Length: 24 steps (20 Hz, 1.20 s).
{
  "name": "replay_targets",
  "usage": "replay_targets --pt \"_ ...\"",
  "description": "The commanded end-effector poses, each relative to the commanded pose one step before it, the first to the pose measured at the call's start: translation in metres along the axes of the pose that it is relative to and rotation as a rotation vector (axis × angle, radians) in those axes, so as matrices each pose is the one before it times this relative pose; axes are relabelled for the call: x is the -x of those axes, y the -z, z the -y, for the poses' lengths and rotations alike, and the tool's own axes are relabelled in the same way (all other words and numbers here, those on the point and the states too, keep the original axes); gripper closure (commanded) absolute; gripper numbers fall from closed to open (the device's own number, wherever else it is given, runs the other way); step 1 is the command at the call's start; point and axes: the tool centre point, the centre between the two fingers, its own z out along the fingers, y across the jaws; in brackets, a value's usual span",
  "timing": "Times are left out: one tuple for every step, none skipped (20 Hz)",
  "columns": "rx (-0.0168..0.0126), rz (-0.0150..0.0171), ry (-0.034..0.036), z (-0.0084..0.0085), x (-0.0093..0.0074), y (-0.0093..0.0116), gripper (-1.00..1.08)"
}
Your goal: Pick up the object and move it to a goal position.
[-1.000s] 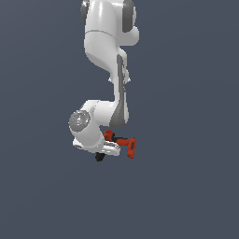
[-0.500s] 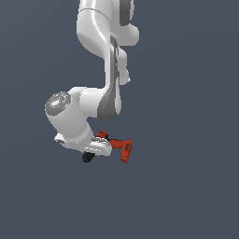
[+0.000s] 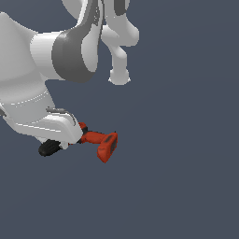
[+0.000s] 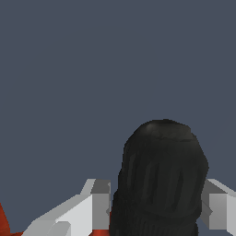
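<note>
1. The gripper [image 4: 156, 209] is clamped on the drill [image 3: 99, 141], a finger [image 4: 94, 203] at each side of its black chuck [image 4: 159, 175].
2. The drill's red base [image 3: 107, 146] juts away from the gripper.
3. The arm [image 3: 42, 88] has swung much closer within the second, drill still held, so the carry looks well underway.

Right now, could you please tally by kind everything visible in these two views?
Small red-orange L-shaped cordless power drill with black chuck: 1
White robot arm: 1
Gripper, one light grey finger on each side of the chuck: 1
Total: 3
</note>
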Motion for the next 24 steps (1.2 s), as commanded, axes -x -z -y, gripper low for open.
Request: replay_targets --pt "-0.00886 -0.05974 -0.00538 -0.00676 -0.02061 0.04754 1.08" --pt "-0.00304 -0.01875 -0.00249 -0.00276 -0.00716 0.01515 1.08" --pt "-0.00293 -0.01795 -0.00241 -0.00265 -0.00688 0.01448 1.08" --pt "-0.00283 -0.01719 -0.00234 -0.00255 -0.00660 0.01385 1.08" --pt "-0.00273 -0.01643 -0.00227 -0.00244 -0.00633 0.01323 1.08" --pt "-0.00263 -0.01569 -0.00220 -0.00234 -0.00606 0.01262 1.08" --pt "-0.00253 -0.01497 -0.00214 -0.00225 -0.00580 0.01202 1.08" --pt "-0.00243 -0.01424 -0.00208 -0.00215 -0.00554 0.01142 1.08" --pt "-0.00231 -0.01343 -0.00200 -0.00204 -0.00524 0.01076 1.08" --pt "-0.00212 -0.01218 -0.00186 -0.00186 -0.00477 0.00974 1.08" --pt "-0.00192 -0.01093 -0.00171 -0.00169 -0.00431 0.00873 1.08" --pt "-0.00174 -0.00980 -0.00157 -0.00152 -0.00388 0.00782 1.08" --pt "-0.00156 -0.00875 -0.00144 -0.00137 -0.00349 0.00697 1.08" --pt "-0.00140 -0.00777 -0.00131 -0.00123 -0.00312 0.00618 1.08" --pt "-0.00125 -0.00689 -0.00120 -0.00110 -0.00278 0.00548 1.08" --pt "-0.00111 -0.00606 -0.00108 -0.00097 -0.00246 0.00480 1.08" --pt "-0.00099 -0.00532 -0.00097 -0.00086 -0.00217 0.00422 1.08" --pt "-0.00087 -0.00462 -0.00087 -0.00076 -0.00190 0.00366 1.08" --pt "-0.00075 -0.00397 -0.00077 -0.00066 -0.00166 0.00313 1.08" --pt "-0.00065 -0.00339 -0.00067 -0.00057 -0.00143 0.00267 1.08" --pt "-0.00056 -0.00290 -0.00059 -0.00049 -0.00122 0.00228 1.08" --pt "-0.00046 -0.00239 -0.00050 -0.00041 -0.00102 0.00188 1.08" --pt "-0.00039 -0.00199 -0.00042 -0.00034 -0.00084 0.00157 1.08" --pt "-0.00029 -0.00148 -0.00032 -0.00025 -0.00068 0.00115 1.08"
